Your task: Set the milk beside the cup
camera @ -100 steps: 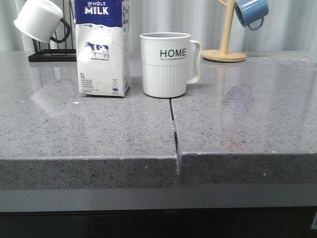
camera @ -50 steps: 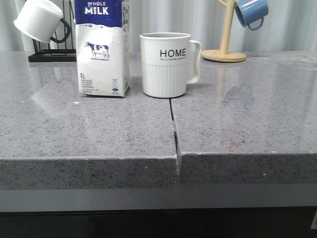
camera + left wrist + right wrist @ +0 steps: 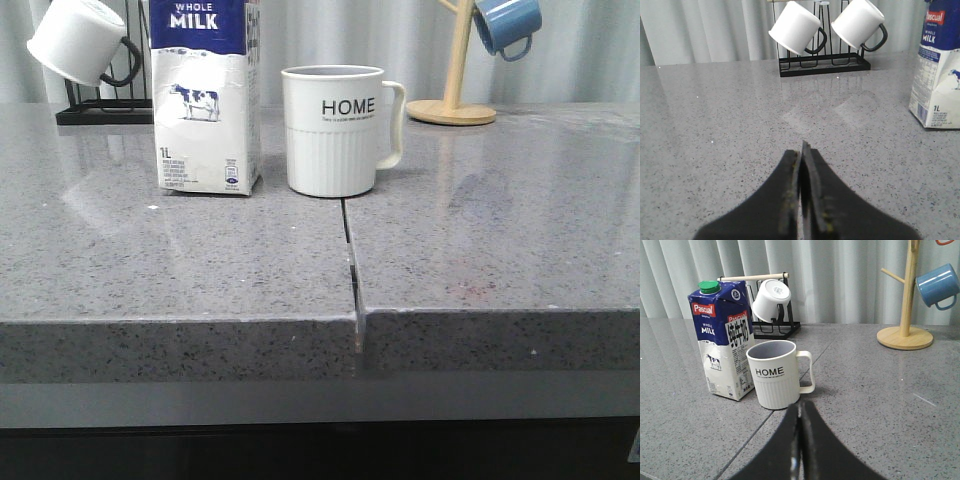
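Milk carton point(image 3: 206, 96) stands upright on the grey countertop point(image 3: 500, 250), just beside the HOME cup point(image 3: 334, 130), narrow gap between them, not touching; cup handle faces away from the carton. Rel. to the right gripper point(image 3: 799, 440): carton point(image 3: 723, 339) and cup point(image 3: 777, 373) both sit ahead of the fingertips, cup nearest and almost in line w/ the tips, carton beyond and off to one side; neither is between the jaws. Right jaws pressed together, nothing pinched. Rel. to the left gripper point(image 3: 801, 192): carton point(image 3: 938, 65) is well apart, ahead and far off to the side; jaws also pressed together, empty. Further out: black mug rack point(image 3: 822, 62) w/ two white mugs point(image 3: 795, 27), wooden mug tree point(image 3: 906, 315) w/ blue mug point(image 3: 938, 286).
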Robot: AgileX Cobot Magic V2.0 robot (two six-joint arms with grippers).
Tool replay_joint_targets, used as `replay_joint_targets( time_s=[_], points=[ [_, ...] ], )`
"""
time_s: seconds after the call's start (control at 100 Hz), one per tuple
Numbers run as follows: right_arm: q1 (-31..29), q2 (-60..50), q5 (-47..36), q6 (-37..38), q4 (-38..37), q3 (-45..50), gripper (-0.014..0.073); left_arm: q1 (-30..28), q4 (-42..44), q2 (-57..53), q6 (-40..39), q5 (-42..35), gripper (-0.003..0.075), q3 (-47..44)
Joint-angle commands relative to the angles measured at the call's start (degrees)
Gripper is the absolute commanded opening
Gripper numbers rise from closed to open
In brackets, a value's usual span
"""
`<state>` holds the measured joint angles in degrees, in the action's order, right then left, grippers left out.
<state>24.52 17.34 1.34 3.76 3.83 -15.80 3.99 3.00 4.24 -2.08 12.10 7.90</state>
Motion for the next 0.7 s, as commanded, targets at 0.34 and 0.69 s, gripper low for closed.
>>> replay_joint_targets(
  time_s=[0.34, 0.69],
  points=[
    [-0.13, 0.31, -4.19, -0.36, -0.38, -1.41, -0.0070, -2.42, -3.46, -6.37, -0.55, -14.57, -0.0021, -10.50],
    [-0.13, 0.31, -4.12, -0.36, -0.38, -1.41, -0.0070, -2.42, -3.35, -6.37, -0.55, -13.23, -0.0021, -10.39]
  ],
)
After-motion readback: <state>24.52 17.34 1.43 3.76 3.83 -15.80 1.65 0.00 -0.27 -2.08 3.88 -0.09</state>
